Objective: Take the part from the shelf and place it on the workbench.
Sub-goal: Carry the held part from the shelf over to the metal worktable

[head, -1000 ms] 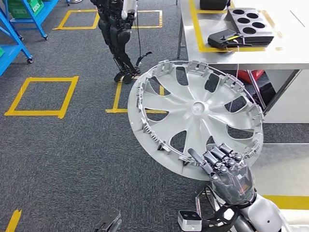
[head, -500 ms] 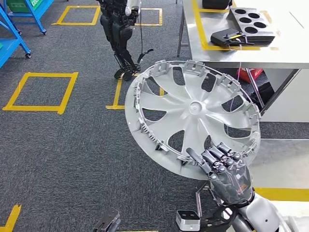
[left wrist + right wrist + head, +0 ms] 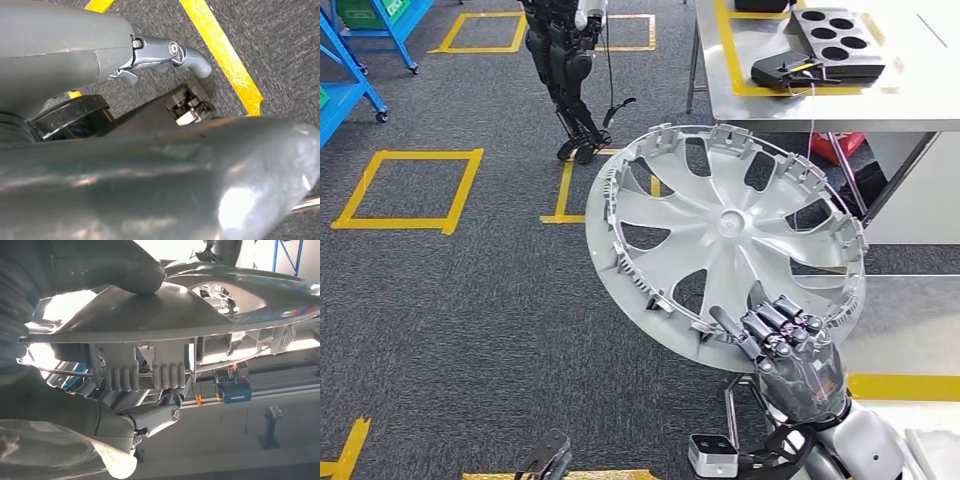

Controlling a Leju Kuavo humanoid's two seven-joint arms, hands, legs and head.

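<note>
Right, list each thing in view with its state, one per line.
Wheel cover: held up over the floor, tilted, not on the workbench.
Right hand: gripping the cover's near rim.
Left hand: hanging low, holding nothing.
Workbench: carries a black tray with round holes.

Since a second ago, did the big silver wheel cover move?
Cannot tell. The wheel cover sits about the same in the right hand; the floor squares and table shifted slightly, so the camera moved.

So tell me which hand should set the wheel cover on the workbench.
Right. The right hand already grips the wheel cover at its near rim, with the workbench ahead on that side. The left hand hangs low.
</note>
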